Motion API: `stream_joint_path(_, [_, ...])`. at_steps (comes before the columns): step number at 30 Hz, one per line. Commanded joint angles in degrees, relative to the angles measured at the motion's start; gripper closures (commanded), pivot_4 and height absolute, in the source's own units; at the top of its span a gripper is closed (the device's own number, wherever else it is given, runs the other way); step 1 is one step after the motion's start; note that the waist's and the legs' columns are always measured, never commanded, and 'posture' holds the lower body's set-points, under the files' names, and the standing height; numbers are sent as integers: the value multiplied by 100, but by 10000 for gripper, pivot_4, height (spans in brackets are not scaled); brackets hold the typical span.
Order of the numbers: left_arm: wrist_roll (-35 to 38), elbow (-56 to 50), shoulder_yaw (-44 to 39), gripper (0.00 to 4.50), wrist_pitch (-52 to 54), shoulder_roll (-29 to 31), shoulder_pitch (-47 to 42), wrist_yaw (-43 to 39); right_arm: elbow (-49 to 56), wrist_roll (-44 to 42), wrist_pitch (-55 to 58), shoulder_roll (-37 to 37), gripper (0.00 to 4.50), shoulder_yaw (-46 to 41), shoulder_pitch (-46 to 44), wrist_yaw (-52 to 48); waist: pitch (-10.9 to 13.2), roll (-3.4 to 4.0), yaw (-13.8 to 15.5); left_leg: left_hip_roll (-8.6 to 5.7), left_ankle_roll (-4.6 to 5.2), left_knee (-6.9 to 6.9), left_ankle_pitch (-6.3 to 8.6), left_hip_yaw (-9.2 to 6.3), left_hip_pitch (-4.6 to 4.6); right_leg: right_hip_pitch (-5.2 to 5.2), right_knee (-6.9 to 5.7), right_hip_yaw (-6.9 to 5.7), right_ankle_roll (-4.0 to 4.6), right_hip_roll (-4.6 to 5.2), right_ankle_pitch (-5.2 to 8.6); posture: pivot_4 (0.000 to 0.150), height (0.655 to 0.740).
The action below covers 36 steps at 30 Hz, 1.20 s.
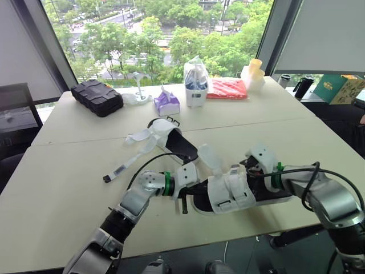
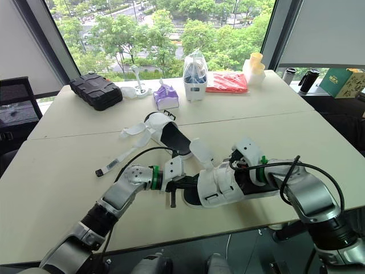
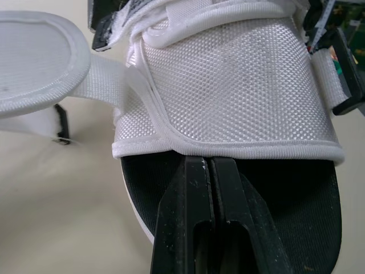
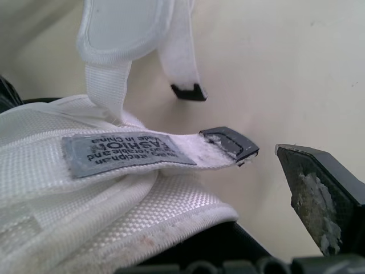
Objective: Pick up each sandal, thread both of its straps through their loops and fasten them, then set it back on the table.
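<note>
Spare sandal [image 1: 171, 140]: centre frame, straps loose on the table [image 1: 74, 171].
Your left gripper [image 3: 209, 164]: closed tight, tips at the toe strap [image 3: 228, 85].
Working sandal [image 1: 231, 193]: lower centre, near table edge.
Your right gripper [image 1: 255, 166]: at its right end; grip, can't tell.

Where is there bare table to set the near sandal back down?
Bare: the left side between the black case and the loose strap; the right side between the red cloth and the near sandal. Crowded: the far edge and around the second sandal.

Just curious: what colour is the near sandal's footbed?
Black footbed, best seen in the left wrist view.
</note>
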<state>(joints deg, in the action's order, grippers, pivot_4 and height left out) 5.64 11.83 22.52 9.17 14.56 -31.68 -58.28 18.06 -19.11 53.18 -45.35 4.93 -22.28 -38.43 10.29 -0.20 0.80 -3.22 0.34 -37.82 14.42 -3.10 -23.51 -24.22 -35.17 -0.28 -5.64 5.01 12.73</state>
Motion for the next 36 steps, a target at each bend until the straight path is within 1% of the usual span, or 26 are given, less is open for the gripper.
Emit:
stream_joint_path(1, [205, -146, -216, 45000, 65, -104, -166, 20, -25, -12, -40, 242, 401, 18, -188, 54, 0, 0, -2, 0, 0, 0, 0, 0, 0, 0, 0, 0, 0, 0, 0, 1500, 7400])
stream_joint_path(7, [166, -281, -214, 45000, 134, -140, -80, -15, -63, 98, -73, 397, 401, 140, -20, 92, 0, 1, -8, 0, 0, 0, 0, 0, 0, -1, -2, 0, -1, -1, -1, 1500, 7400])
stream_joint_path(11, [-34, -375, 38, 45000, 51, -2, 104, -153, -53, 172, -190, 277, 401, 92, 188, 41, -1, 2, -6, 0, 0, 1, 0, 0, 1, -1, -5, 0, -1, -2, -1, 1500, 7400])
stream_joint_path(15, [-14, -478, 103, 45000, 145, 84, 244, -224, -177, 277, -370, 205, 401, 49, 247, 36, -1, 2, -6, 0, 0, 1, 0, 0, 1, -1, -5, 0, -1, -1, -1, 1500, 7400])
stream_joint_path(20, [-178, -356, 228, 45000, 67, 241, 359, -270, -165, 330, -532, -80, 401, -39, 360, -158, -2, 3, 12, -2, 0, -4, 0, 0, 2, 4, -4, 0, 1, 0, 0, 1500, 7400])
stream_joint_path(22, [-261, -272, 285, 45000, -28, 272, 373, -255, -104, 283, -557, -378, 401, -236, 368, -353, -3, 4, 26, -4, 0, -5, 0, -1, 1, 6, -3, 0, 1, 2, 0, 1500, 7400])
stream_joint_path(25, [-303, -208, 299, 45000, -107, 283, 365, -252, -89, -55, -297, -874, 401, -759, 2, -715, -2, 5, 70, -8, 0, -8, 0, 0, 1, 9, -2, 0, 3, 6, 1, 1500, 7400])
stream_joint_path(29, [-319, -135, 304, 45000, -168, 266, 332, -257, -634, -265, -190, -1291, 401, -912, -1003, -1106, -3, 13, -23, -4, 0, -11, 0, 2, 5, 10, -3, 2, 18, 2, 8, 1500, 7400])
stream_joint_path(32, [-335, -70, 300, 45000, -221, 236, 307, -255, -951, -470, 165, -1229, 401, -768, -1577, -1318, -6, 14, -9, 2, 0, -9, 0, 1, 12, 13, -5, -1, 17, -1, 8, 1500, 7400])
stream_joint_path(36, [-360, 11, 293, 45000, -288, 194, 266, -244, -1356, -809, 1103, -748, 401, -293, -2340, -1523, -6, 13, -5, 4, 0, -7, 0, -2, 11, 14, -4, -2, 10, 1, 4, 1500, 7400])
